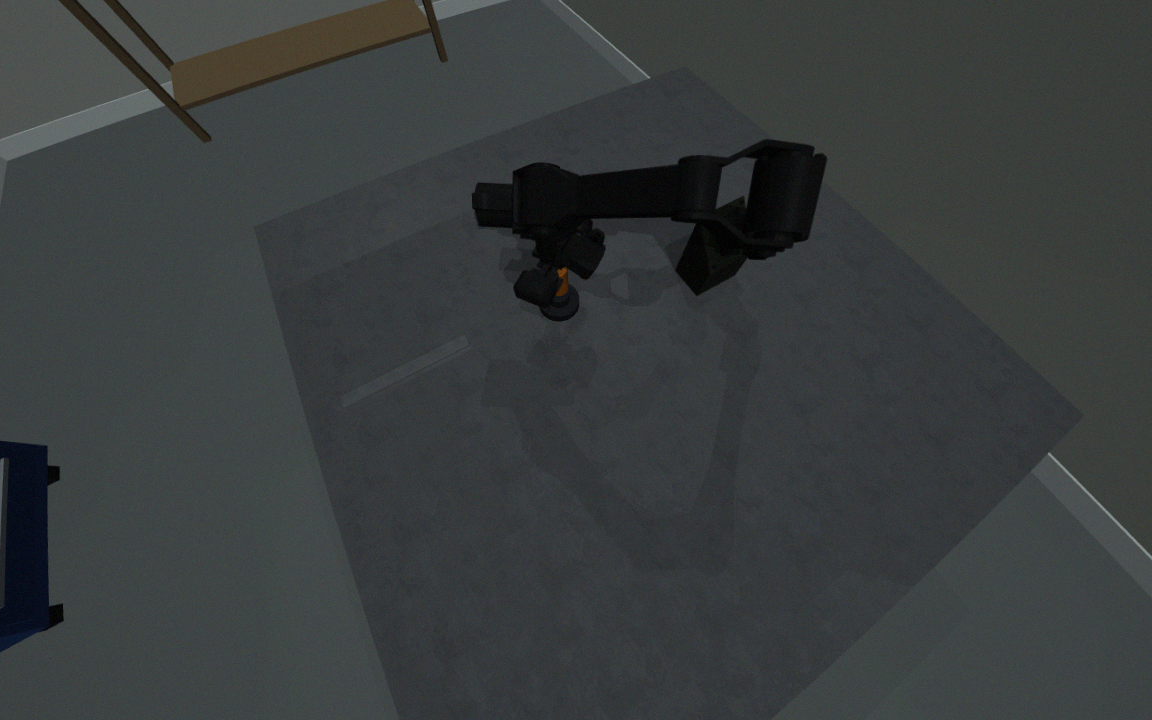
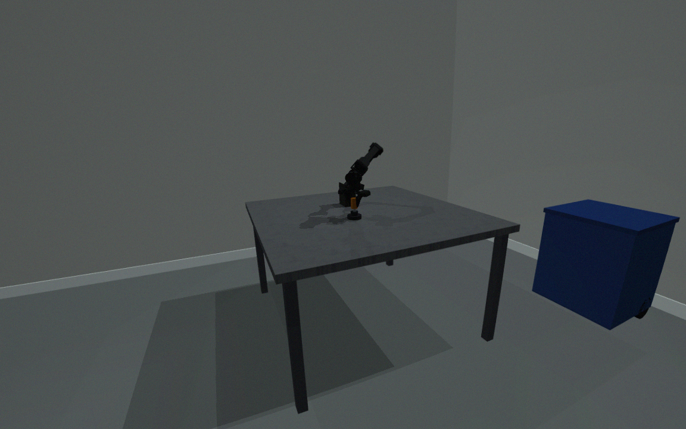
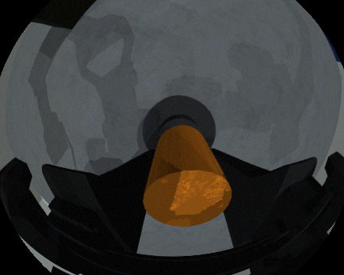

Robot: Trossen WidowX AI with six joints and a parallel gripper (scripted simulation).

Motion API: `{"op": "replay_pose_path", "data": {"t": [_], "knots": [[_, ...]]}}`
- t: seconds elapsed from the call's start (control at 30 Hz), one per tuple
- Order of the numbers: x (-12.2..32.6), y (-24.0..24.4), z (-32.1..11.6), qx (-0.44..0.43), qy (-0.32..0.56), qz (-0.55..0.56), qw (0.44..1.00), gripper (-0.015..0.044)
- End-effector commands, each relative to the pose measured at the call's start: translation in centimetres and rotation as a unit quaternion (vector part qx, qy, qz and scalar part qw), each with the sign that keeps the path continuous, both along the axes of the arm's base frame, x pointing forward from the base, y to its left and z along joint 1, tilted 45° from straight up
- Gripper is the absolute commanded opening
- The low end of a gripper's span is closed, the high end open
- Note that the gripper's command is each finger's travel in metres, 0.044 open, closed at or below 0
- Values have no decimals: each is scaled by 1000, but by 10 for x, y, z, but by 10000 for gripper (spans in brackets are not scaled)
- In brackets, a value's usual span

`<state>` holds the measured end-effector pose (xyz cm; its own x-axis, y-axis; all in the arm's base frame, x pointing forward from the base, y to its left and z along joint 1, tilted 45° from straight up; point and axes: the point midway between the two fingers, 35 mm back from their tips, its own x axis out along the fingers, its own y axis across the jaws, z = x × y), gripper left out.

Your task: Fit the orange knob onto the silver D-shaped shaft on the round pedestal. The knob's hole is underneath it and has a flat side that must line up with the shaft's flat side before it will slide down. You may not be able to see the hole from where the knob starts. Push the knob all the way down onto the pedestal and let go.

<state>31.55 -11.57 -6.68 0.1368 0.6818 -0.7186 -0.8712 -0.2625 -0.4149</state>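
The orange knob (image 1: 564,282) (image 2: 353,203) (image 3: 185,160) is between the two fingers of my gripper (image 3: 183,155), which is shut on it. In the wrist view its round end faces the camera and its far end is over the pedestal. The dark round pedestal (image 1: 560,312) (image 2: 354,217) (image 3: 178,104) stands on the table directly under the knob. In the exterior view the knob looks upright above the pedestal's raised middle. The silver shaft is not visible, and the knob's hole and the flat sides are hidden. I cannot tell how far down the knob sits.
The grey table (image 1: 652,429) (image 2: 302,239) bears the arm, whose dark base (image 1: 710,255) stands to the right of the pedestal in the top view. A pale strip (image 1: 405,371) shows on the table. A blue bin (image 2: 585,261) and a wooden shelf (image 1: 294,53) stand off the table.
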Motion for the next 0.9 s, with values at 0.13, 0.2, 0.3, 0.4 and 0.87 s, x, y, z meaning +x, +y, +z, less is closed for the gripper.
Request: {"op": "replay_pose_path", "data": {"t": [0.13, 0.2, 0.3, 0.4, 0.87], "knots": [[1, -2, 1, -14, -68, 67, 995, 0], [0, -2, 0, -14, -71, 70, 995, 0], [0, -1, 0, -14, -71, 70, 995, 0], [1, 1, -2, -14, -71, 70, 995, 0], [1, -1, 1, -14, -71, 70, 995, 0]]}}
